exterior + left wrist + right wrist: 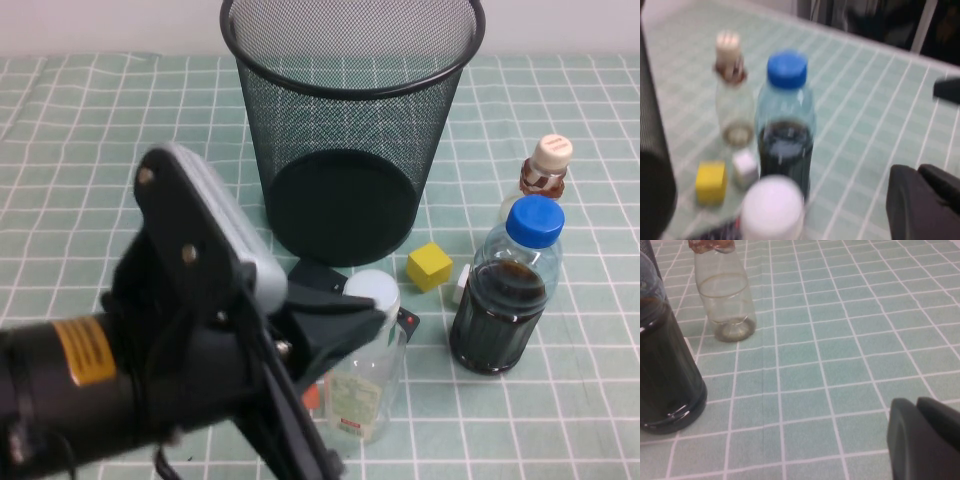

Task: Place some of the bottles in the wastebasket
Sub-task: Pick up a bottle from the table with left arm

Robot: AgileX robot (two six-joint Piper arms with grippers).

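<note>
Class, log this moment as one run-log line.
left gripper: at clear bottle | right gripper: low over table | small brownish bottle: outside | wastebasket: no bottle visible inside

Staged robot test bench, lab-like rather than domestic: worktop (90, 150) covered by a pale green cloth with a white grid, plain pale wall behind. Props set out in a cluster: black mesh wastebasket (350, 120), assorted bottles, a yellow cube (429, 266). Dark equipment stands past the worktop's far edge in the left wrist view.
</note>
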